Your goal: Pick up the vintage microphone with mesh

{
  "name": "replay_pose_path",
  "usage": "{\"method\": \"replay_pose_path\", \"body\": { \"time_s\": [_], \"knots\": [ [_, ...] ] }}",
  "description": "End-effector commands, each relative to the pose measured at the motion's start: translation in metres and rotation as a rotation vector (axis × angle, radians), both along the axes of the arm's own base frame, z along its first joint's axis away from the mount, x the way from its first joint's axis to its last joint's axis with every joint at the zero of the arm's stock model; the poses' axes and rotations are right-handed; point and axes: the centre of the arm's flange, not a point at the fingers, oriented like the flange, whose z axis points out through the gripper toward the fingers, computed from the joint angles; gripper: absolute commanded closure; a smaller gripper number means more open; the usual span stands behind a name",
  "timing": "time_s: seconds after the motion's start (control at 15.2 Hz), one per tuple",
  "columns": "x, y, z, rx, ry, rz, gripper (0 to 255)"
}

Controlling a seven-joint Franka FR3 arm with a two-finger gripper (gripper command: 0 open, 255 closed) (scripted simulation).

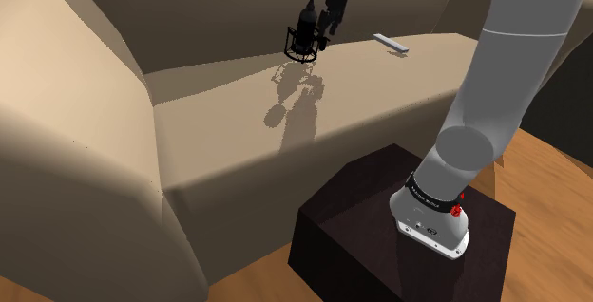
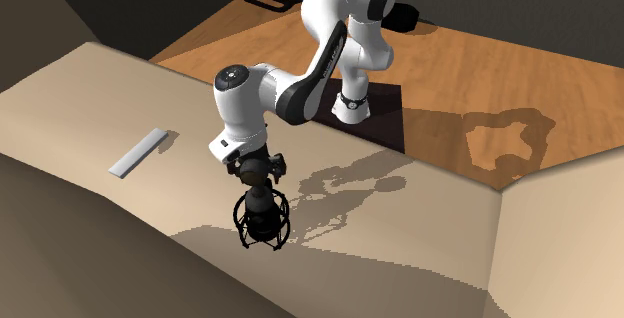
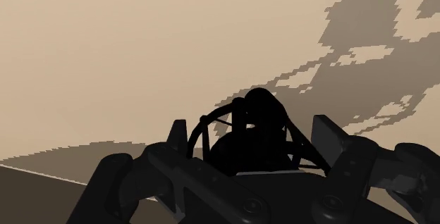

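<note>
Black against black, our black two-finger gripper (image 2: pixel 260 184) clasps the black cage-framed microphone (image 2: pixel 262 220) above the beige sofa seat (image 1: pixel 228 110). We cannot make out its mesh. A flat pale grey bar (image 1: pixel 391 43) lies well apart on that seat.

The sofa (image 1: pixel 219 120) presents a plain beige surface, matt and smooth, cloth or not being hard to tell. The floor (image 1: pixel 542 167) beside it is warm brown wood, its grain showing under a faint sheen. The stand (image 1: pixel 352 215) is a dark, nearly black box with a dull finish. The arm (image 1: pixel 513 72) wears smooth white shells with a soft gloss, its joints dark. The gripper (image 2: pixel 260 188) is matt black, as is the microphone (image 2: pixel 262 221), whose cage looks like thin wire. A flat strip (image 2: pixel 137 152) on the cushion is pale grey, its material unclear.
</note>
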Motion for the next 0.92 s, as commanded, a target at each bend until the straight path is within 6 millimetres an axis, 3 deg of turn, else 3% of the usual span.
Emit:
{"method": "replay_pose_path", "body": {
  "time_s": [0.0, 0.13, 0.2, 0.86],
  "knots": [
    [0.0003, 0.0006, -0.0104, 0.000, -0.001, 0.000, 0],
    [0.0003, 0.0006, -0.0134, 0.000, -0.001, 0.000, 0],
    [0.0002, 0.0004, -0.0133, 0.000, -0.001, 0.000, 255],
    [0.0002, 0.0006, -0.0081, 0.000, -0.001, 0.000, 255]
  ]
}}
